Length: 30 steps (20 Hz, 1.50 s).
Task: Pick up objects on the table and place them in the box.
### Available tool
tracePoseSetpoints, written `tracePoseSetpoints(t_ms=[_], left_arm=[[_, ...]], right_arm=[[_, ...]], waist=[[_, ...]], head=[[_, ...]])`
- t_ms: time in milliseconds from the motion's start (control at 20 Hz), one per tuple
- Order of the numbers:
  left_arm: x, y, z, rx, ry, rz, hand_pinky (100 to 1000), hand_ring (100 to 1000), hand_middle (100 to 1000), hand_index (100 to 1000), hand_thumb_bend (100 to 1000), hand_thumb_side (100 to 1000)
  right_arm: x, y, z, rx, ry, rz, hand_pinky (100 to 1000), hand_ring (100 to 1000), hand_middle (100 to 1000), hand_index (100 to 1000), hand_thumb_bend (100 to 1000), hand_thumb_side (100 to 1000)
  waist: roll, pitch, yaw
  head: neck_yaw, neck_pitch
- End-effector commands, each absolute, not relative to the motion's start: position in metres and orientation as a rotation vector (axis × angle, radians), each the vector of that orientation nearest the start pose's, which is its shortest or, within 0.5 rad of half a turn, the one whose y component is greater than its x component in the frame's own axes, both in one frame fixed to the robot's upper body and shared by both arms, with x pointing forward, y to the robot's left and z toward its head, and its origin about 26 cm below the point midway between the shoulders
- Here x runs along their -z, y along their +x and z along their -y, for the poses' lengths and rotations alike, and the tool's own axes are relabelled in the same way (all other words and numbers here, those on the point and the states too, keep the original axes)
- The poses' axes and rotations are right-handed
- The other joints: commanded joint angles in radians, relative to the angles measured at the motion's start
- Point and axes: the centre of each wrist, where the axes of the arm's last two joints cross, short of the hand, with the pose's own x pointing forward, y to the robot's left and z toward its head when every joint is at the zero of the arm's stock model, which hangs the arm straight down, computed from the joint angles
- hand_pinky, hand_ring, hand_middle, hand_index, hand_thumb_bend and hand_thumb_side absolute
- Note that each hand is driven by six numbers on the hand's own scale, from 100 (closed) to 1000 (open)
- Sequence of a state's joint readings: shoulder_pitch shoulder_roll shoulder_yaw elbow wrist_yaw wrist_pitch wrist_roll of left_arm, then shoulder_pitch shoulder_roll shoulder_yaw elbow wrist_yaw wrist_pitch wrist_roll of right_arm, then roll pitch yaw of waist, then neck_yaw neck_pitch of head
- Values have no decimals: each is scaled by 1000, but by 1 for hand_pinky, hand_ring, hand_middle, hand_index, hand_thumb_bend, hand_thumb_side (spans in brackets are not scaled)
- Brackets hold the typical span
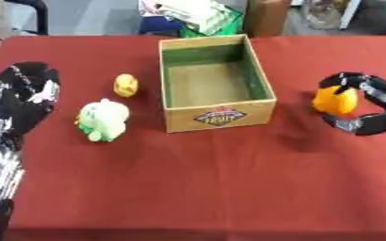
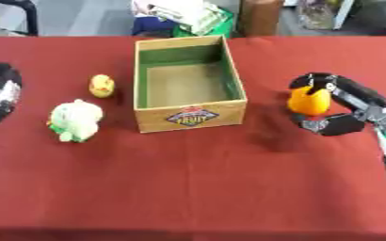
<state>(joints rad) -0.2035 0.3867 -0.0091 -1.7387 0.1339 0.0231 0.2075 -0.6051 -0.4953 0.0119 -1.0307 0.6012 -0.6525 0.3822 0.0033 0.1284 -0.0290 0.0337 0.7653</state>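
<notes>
- Judging from how things lie, the task is at its start: the box [image 1: 217, 80] stands open near the middle of the red surface [image 1: 196, 188], and its inside shows only bare cardboard floor and green-lined walls, with nothing placed in it yet.
- The right hand [image 2: 344, 110] is to the right of the box, fingers above and thumb below curled round an orange object [image 2: 309, 100]. It is still open around that object, which rests on the surface.
- The orange object is therefore the piece being reached for; it sits apart from the box's right wall and has not yet been carried over the opening.
- Two more objects wait on the left side: a small yellow duck toy [image 1: 126, 85] just beside the box's left wall, and a pale green plush toy [image 1: 103, 120] nearer the front, a little farther left.
- The left hand [image 1: 23, 94] shows at the left edge, dark and holding nothing; I cannot tell from these views whether its fingers are straight or curled.
- What is left, as I read it: move the orange object into the box, then fetch the duck and the plush toy.
</notes>
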Motion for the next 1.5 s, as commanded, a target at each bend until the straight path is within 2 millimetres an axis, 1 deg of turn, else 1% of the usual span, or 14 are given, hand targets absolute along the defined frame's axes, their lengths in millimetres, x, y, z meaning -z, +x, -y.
tracePoseSetpoints(t_ms=[50,200,250,300,400,500,550,600,750,850,1200,1350,1450,1500], left_arm=[[-125,318,-304,91,278,1944,715,590,539,672,230,203],[-125,318,-304,89,279,1945,715,590,539,671,230,203],[-125,318,-304,89,279,1945,715,590,539,671,230,203],[-125,318,-304,89,279,1945,715,590,539,671,230,203],[-125,318,-304,89,279,1945,715,590,539,671,230,203],[-125,318,-304,90,279,1944,715,590,539,671,229,203],[-125,318,-304,90,279,1944,715,590,539,671,230,203],[-125,318,-304,90,279,1944,715,590,539,671,230,203],[-125,318,-304,90,279,1944,715,590,539,671,229,203],[-125,318,-305,89,281,1944,715,590,539,671,229,203],[-125,317,-304,89,279,1943,715,590,539,671,230,204],[-125,317,-304,89,279,1942,715,590,539,671,230,204],[-125,317,-304,88,277,1942,715,590,539,671,230,204],[-125,317,-304,88,277,1942,715,590,539,671,229,204]], right_arm=[[-110,425,371,-1459,-610,1702,745,856,838,872,324,555],[-111,427,371,-1414,-745,1733,740,851,834,872,274,546],[-111,427,370,-1393,-782,1752,729,845,829,870,222,549],[-111,427,369,-1368,-811,1777,723,840,824,868,239,513],[-112,426,369,-1322,-849,1828,714,834,814,862,227,488],[-117,426,370,-1291,-873,1867,712,832,812,858,230,481],[-120,426,371,-1281,-883,1879,714,833,813,859,204,484],[-122,427,373,-1272,-895,1881,715,833,814,859,234,489],[-123,426,379,-1263,-919,1855,717,834,815,860,231,503],[-119,426,384,-1263,-927,1820,717,834,817,861,234,512],[-94,422,398,-1299,-934,1656,722,832,823,866,325,571],[-84,421,399,-1329,-923,1607,719,826,822,866,326,580],[-81,422,398,-1350,-913,1590,701,791,802,859,279,580],[-81,422,397,-1354,-911,1588,665,732,750,834,177,550]], waist=[[0,-14,2],[1,-13,3],[2,-12,3],[2,-12,2],[1,-11,1],[2,-12,0],[2,-12,-1],[2,-12,-1],[3,-13,-2],[3,-13,-2],[5,-11,-2],[6,-11,-1],[6,-12,-1],[6,-12,-1]], head=[[-4,5],[-8,5],[-8,5],[-8,5],[-8,5],[-8,5],[-8,5],[-9,5],[-11,5],[-11,4],[-14,4],[-15,3],[-16,3],[-17,3]])
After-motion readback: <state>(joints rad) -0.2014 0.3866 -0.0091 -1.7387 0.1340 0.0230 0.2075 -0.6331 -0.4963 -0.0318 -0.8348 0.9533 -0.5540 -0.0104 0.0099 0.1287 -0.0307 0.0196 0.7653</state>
